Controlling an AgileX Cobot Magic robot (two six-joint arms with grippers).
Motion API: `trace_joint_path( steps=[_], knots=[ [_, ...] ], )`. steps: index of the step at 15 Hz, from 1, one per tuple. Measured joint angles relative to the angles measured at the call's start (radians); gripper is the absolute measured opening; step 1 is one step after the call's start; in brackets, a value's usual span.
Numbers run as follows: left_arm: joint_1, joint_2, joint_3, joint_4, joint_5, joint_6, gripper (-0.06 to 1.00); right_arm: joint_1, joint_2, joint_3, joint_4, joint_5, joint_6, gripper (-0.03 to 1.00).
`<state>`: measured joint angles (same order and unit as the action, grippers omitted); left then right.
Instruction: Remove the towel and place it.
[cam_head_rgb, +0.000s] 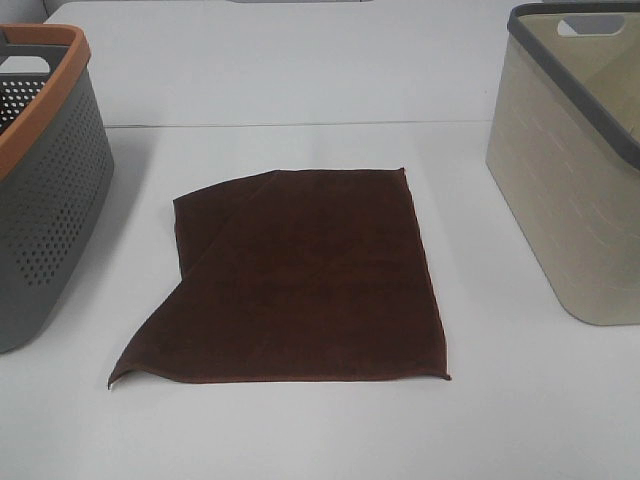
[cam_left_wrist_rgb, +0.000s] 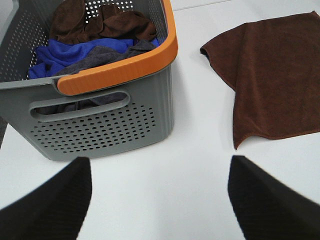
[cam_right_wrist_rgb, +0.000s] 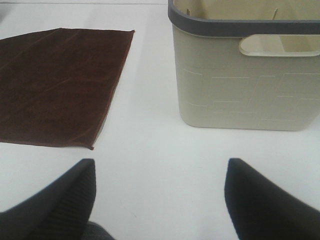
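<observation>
The dark reddish-brown towel (cam_head_rgb: 305, 280) lies flat on the white table between the two baskets, with its far left corner folded over. It also shows in the left wrist view (cam_left_wrist_rgb: 272, 75) and in the right wrist view (cam_right_wrist_rgb: 55, 85). My left gripper (cam_left_wrist_rgb: 160, 200) is open and empty, above bare table in front of the grey basket. My right gripper (cam_right_wrist_rgb: 160, 200) is open and empty, above bare table in front of the beige basket. Neither gripper touches the towel, and neither shows in the exterior high view.
A grey perforated basket with an orange rim (cam_head_rgb: 45, 180) (cam_left_wrist_rgb: 107, 125) stands at the left and holds several brown, blue and grey cloths (cam_left_wrist_rgb: 95, 37). A beige basket with a grey rim (cam_head_rgb: 575, 180) (cam_right_wrist_rgb: 245, 75) stands at the right.
</observation>
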<state>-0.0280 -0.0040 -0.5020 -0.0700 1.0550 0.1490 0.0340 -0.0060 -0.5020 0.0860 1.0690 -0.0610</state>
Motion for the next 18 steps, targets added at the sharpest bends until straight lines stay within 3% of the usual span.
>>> trace_joint_path(
  steps=[4,18],
  knots=[
    [-0.040,0.000,0.000,0.000,0.000,0.000,0.72,0.002,0.000,0.000,0.001,0.000,0.010,0.69],
    [-0.040,0.000,0.000,0.000,0.000,0.000,0.72,0.002,0.000,0.000,0.001,0.000,0.015,0.69]
  ],
)
